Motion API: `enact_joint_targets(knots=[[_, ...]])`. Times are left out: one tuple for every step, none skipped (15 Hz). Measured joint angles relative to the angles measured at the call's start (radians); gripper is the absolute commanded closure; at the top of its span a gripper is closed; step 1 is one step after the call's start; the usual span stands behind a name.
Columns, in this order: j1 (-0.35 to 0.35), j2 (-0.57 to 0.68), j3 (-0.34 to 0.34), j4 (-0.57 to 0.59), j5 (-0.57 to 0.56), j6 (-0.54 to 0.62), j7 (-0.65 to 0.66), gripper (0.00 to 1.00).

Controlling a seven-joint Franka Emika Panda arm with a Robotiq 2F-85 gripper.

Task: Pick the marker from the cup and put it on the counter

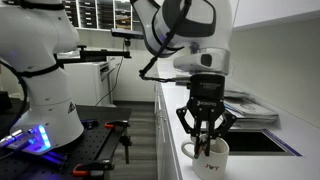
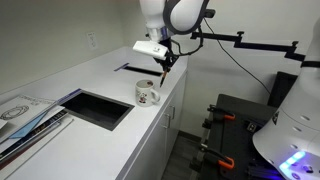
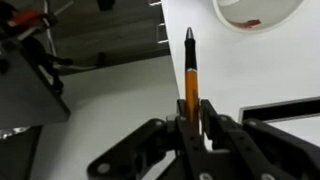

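Observation:
The white mug (image 1: 208, 156) stands on the white counter (image 1: 170, 118) near its front edge. It also shows in an exterior view (image 2: 147, 94) and at the wrist view's top edge (image 3: 258, 12). My gripper (image 3: 190, 122) is shut on an orange marker (image 3: 190, 75) with a silver tip. The gripper (image 1: 205, 138) (image 2: 163, 68) hangs higher than the mug and off to one side of it, the marker pointing down. In the wrist view the marker tip is over bare counter (image 3: 120, 95), beside the mug.
A dark sink recess (image 2: 98, 108) (image 1: 258, 140) is set into the counter beyond the mug. Papers and a flat tray (image 2: 25, 112) (image 1: 248, 104) lie past the sink. A wall runs along the back of the counter. Other robot equipment (image 1: 40, 80) stands on the floor side.

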Motion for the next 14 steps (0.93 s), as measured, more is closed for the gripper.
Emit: enact_joint_targets(knots=[[0.000, 0.011, 0.005, 0.006, 0.000, -0.020, 0.054, 0.95], [0.000, 0.022, 0.010, 0.013, 0.000, -0.043, 0.105, 0.95], [0.001, 0.033, 0.014, 0.020, 0.000, -0.062, 0.151, 0.95], [0.001, 0.042, 0.017, 0.027, 0.000, -0.075, 0.192, 0.95], [0.002, 0.051, 0.021, 0.032, 0.000, -0.084, 0.232, 0.95], [0.002, 0.059, 0.022, 0.037, 0.000, -0.085, 0.268, 0.95], [0.004, 0.066, 0.022, 0.042, 0.000, -0.085, 0.301, 0.95], [0.004, 0.072, 0.023, 0.045, 0.000, -0.085, 0.332, 0.95], [0.003, 0.076, 0.022, 0.048, 0.002, -0.081, 0.362, 0.95], [0.001, 0.079, 0.021, 0.048, 0.006, -0.070, 0.390, 0.95], [-0.002, 0.083, 0.018, 0.048, 0.012, -0.056, 0.418, 0.95], [-0.005, 0.087, 0.014, 0.046, 0.018, -0.032, 0.441, 0.95], [-0.011, 0.093, 0.009, 0.042, 0.025, 0.008, 0.458, 0.95], [-0.019, 0.100, 0.006, 0.035, 0.040, 0.061, 0.465, 0.95]])
